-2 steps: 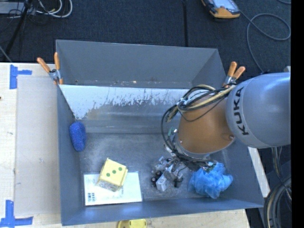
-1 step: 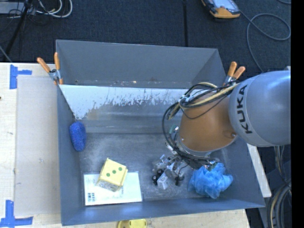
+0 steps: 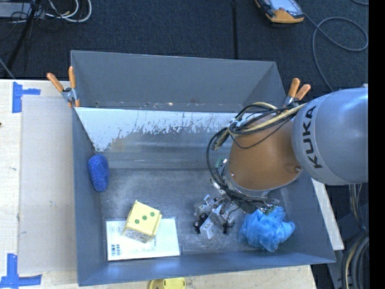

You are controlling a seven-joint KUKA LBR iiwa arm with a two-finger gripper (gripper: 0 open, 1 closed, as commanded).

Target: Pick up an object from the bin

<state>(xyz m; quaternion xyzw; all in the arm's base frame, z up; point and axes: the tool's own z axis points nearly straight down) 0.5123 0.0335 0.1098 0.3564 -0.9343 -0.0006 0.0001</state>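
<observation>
Starting at the left of your grey bin [image 3: 162,173], a blue foam roll [image 3: 98,173] lies on the floor close against the left wall, about midway between the near and far sides, with its long axis running roughly near to far. To its right and nearer to you, a white card [image 3: 162,244] lies flat in the near left part of the bin. A yellow die [image 3: 143,220] with green spots sits on the card's far half, tilted so that one corner points towards the far wall. Right of the card there is a short stretch of bare floor. Then you come to the end effector [image 3: 212,217], down low at the bin floor in the near middle, a tangle of dark and silvery parts. You cannot tell from this view whether it is set wide or narrow, or whether anything is caught in it. Just beside it on the right, the thing nearest to it is a crumpled blue mesh puff [image 3: 267,227], which lies in the near right corner, close to the right wall. Above both of these, the arm's orange cover [image 3: 261,155], looped with black cables [image 3: 252,114], leans in from the right, and the grey arm [image 3: 337,137] runs off past the bin's right rim.
</observation>
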